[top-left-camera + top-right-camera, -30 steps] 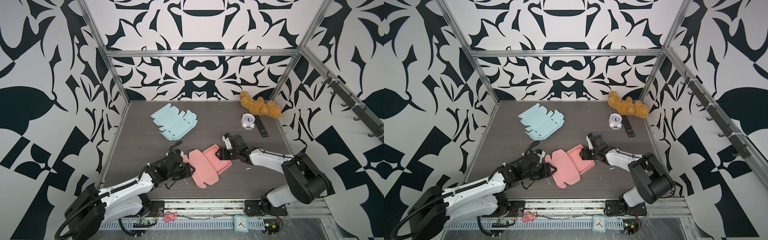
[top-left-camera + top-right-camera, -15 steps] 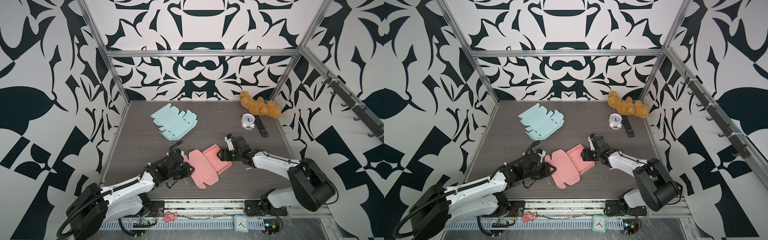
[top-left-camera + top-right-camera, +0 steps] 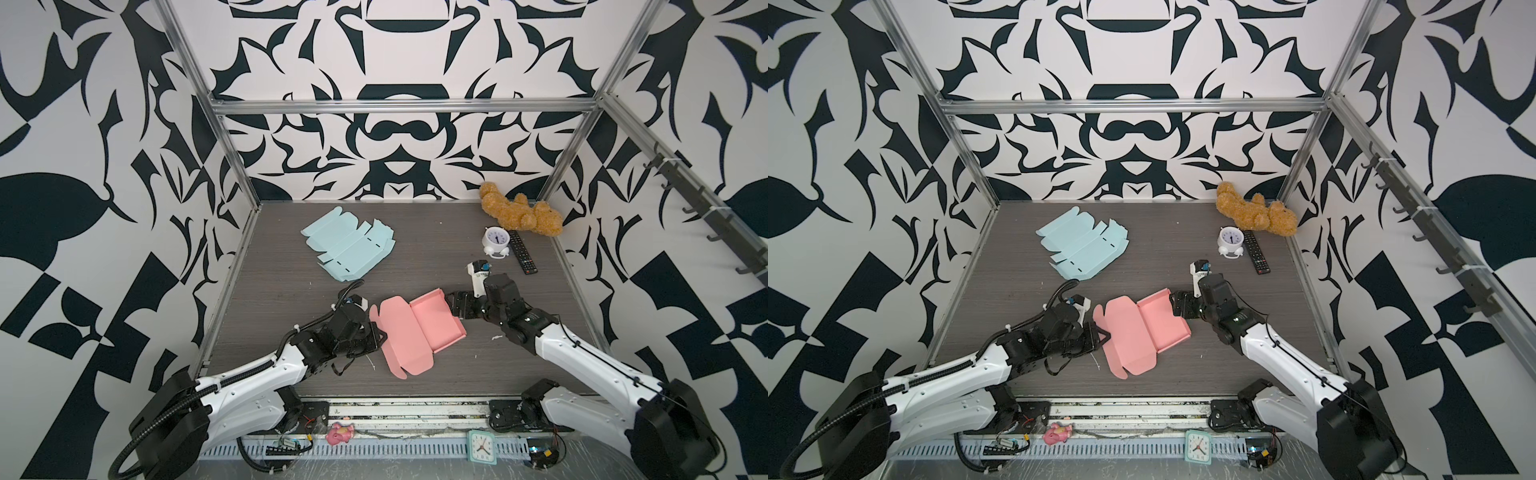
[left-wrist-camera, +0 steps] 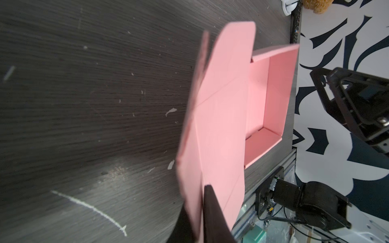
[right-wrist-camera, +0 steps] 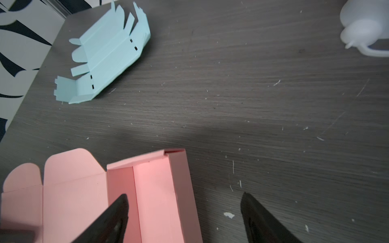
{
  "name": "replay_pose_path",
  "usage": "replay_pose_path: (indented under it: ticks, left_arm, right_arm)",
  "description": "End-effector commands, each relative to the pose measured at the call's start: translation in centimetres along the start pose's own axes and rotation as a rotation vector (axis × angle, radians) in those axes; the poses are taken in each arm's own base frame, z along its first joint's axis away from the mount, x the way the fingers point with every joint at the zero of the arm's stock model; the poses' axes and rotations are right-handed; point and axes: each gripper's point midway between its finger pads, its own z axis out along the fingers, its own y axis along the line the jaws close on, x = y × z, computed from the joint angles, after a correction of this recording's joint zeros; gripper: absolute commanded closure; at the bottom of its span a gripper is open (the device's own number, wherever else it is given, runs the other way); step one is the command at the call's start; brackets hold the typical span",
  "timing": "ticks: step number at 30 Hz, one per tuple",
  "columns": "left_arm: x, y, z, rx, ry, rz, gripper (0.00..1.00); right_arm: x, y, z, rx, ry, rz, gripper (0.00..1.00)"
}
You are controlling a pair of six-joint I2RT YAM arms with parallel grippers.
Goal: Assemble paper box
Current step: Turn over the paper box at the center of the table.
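1. The pink box (image 3: 415,328) lies on the table (image 3: 436,257) with its lid open, toward 6 o'clock from the middle.
2. The left gripper (image 3: 379,332), at the box's 8 o'clock, is clamped on the lid flap.
3. The right gripper (image 3: 454,305), at 2 o'clock, is spread wide, with one finger (image 5: 117,210) inside the box wall and the other outside.
4. A blue sheet (image 3: 349,247) lies at 11 o'clock.

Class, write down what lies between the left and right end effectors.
The partly folded pink paper box lies between the left end effector and the right end effector, shown in both top views.
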Motion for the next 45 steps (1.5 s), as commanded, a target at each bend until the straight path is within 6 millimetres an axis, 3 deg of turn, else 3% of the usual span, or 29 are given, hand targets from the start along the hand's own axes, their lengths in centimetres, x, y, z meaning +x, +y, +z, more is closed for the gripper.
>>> replay_pose_path:
  ticks: [1,10,24,30,37,45]
  left_arm:
    - [-0.6,-0.9,-0.7,0.009,-0.016,0.010,0.92]
    - [-1.0,-2.5,-2.7,0.010,-0.015,0.076,0.93]
    - [-1.0,-5.7,-8.3,-0.034,0.069,0.420,0.93]
    - [-1.2,-6.1,-9.6,-0.114,0.149,0.556,0.93]
    - [-1.1,-7.6,-11.0,-0.106,0.214,0.666,0.93]
    - [-0.7,-9.0,-11.9,-0.077,0.285,0.739,0.93]
  right_arm:
    - [-1.5,0.4,-1.0,-0.020,-0.093,-0.039,0.15]
    - [-4.2,3.4,-2.8,-0.164,-0.223,-0.136,0.15]
    - [-5.8,10.5,-4.1,-0.512,-0.298,-0.324,0.14]
    - [-4.3,14.4,-4.8,-0.668,-0.271,-0.513,0.12]
    - [-2.5,16.7,-4.9,-0.743,-0.264,-0.679,0.09]
    - [-2.9,18.4,-4.0,-0.804,-0.216,-0.758,0.10]
